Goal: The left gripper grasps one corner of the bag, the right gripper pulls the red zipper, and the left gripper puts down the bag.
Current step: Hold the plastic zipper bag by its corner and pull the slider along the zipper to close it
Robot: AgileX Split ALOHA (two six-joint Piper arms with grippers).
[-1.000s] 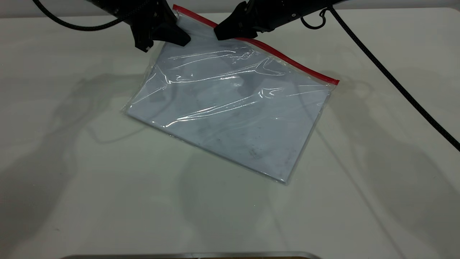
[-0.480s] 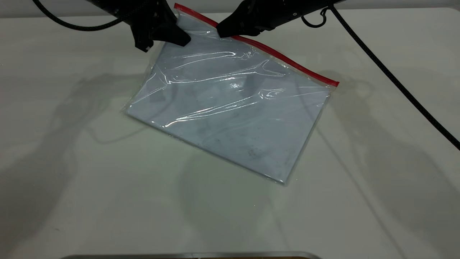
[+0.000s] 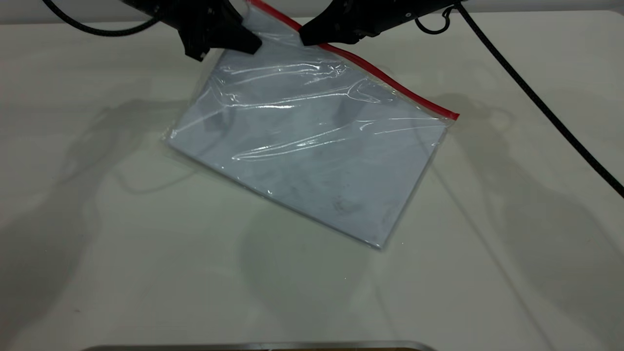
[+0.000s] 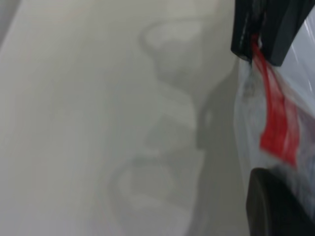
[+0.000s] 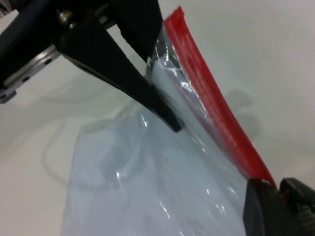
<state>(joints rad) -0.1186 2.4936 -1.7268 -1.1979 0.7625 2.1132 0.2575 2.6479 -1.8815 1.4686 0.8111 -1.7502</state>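
So the bag [image 3: 312, 146] is lying at an angle on the white surface [image 3: 122, 268], with its far top corner picked up off it. The corner of the bag [image 3: 246, 14] is pinched in the left hand [image 3: 241, 41], clenched on the clear plastic right at the end of the red zipper [image 3: 390, 80]. The right wrist view shows that grip nicely: dark fingers closed over the plastic next to the start of the red strip [image 5: 216, 108].

What's changed over the last second: that held corner has gone up a bit, and the near edge of the bag has slid slightly along with it. The plastic by the top is more wrinkled and taut now. The right hand [image 3: 312, 36] has crept along too and is sitting right on the zipper line, a short way from the held corner. It looks clenched onto the strip, probably on the slider, though I can't actually make out the slider tab itself.

My read is the lift is giving tension so the zip can run. The long stretch of red toward the far end [image 3: 451, 114] hasn't been travelled yet, so the pull is only just starting, and putting the bag down comes after that.
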